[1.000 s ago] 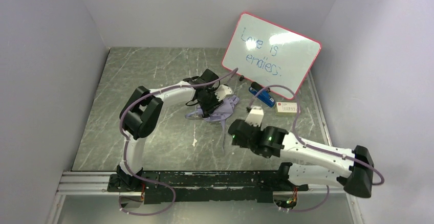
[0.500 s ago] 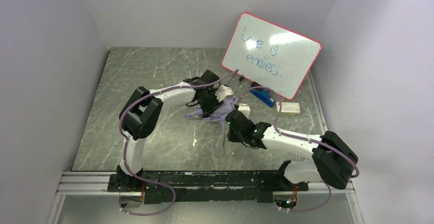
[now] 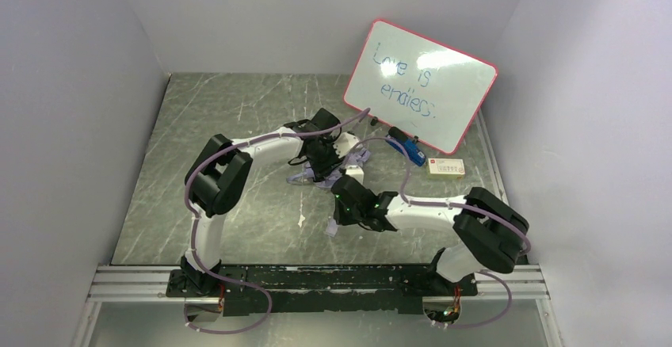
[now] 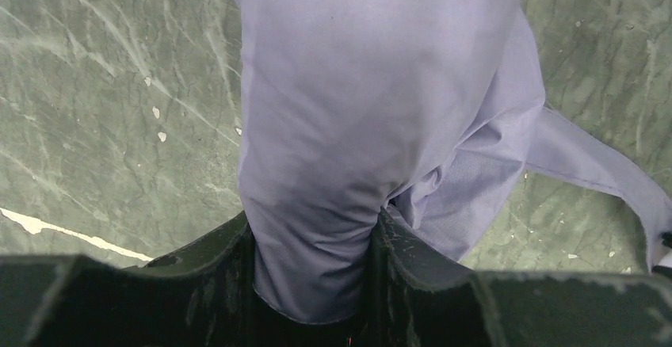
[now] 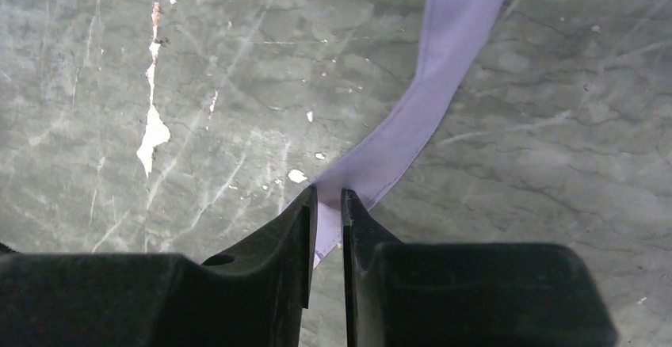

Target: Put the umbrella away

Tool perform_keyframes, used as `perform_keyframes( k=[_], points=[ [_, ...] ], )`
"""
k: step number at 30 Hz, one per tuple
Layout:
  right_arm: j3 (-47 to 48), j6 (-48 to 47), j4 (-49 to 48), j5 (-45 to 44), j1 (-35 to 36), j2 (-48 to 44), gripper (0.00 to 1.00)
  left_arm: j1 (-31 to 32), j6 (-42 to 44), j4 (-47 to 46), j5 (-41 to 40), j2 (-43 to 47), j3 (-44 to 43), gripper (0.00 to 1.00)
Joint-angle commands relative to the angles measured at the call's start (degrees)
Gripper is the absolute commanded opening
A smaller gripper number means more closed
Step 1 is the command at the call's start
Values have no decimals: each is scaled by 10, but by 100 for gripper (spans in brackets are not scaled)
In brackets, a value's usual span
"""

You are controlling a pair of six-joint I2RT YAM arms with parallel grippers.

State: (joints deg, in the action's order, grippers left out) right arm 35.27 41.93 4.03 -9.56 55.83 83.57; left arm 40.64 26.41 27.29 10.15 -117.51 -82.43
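While the right arm (image 3: pixel 428 208) stretches low and leftward, its right pincer (image 5: pixel 325 198) opens over the strap (image 5: pixel 412 125) of the one pale lavender fabric umbrella (image 4: pixel 372 85); farther, at the worktop's (image 3: pixel 238 117) middle, the arched left arm's (image 3: pixel 261 145) left pincer (image 4: pixel 313 228) clamps its bunched canopy.

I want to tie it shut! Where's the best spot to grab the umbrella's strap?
Pinch the strap near its loose end, coming along its length from that end: it is thin, flat and clear of the bunched umbrella. The right gripper is opening there.
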Motion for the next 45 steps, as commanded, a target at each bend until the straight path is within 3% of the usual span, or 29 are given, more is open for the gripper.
perform_keyframes(
  k=[1, 12, 16, 21, 24, 30, 37, 41, 45],
  points=[
    [29, 14, 109, -86, 37, 41, 23, -5, 28, 18, -77, -43, 21, 5],
    [12, 55, 235, -206, 43, -105, 25, -1, 37, 4, -97, -36, 40, 5],
    [8, 59, 226, -230, 41, -174, 27, 1, 38, 1, -99, -38, 40, 5],
    [8, 83, 206, -307, 32, -250, 45, 14, 44, -16, -124, -30, 54, 5],
    [11, 49, 204, -326, -20, -276, 52, 23, 48, -32, -138, -24, 70, 5],
    [3, -72, 120, -230, -220, -305, 65, 43, 53, -59, -176, -17, 95, 5],
    [-1, -143, -45, -128, -371, -258, 69, 76, 69, -111, -247, -4, 137, 5],
    [11, -225, -157, -67, -389, -200, 70, 103, 93, -162, -302, 2, 179, 5],
    [56, -324, -202, 8, -395, -131, 72, 137, 119, -213, -354, 1, 222, 5]
  ],
)
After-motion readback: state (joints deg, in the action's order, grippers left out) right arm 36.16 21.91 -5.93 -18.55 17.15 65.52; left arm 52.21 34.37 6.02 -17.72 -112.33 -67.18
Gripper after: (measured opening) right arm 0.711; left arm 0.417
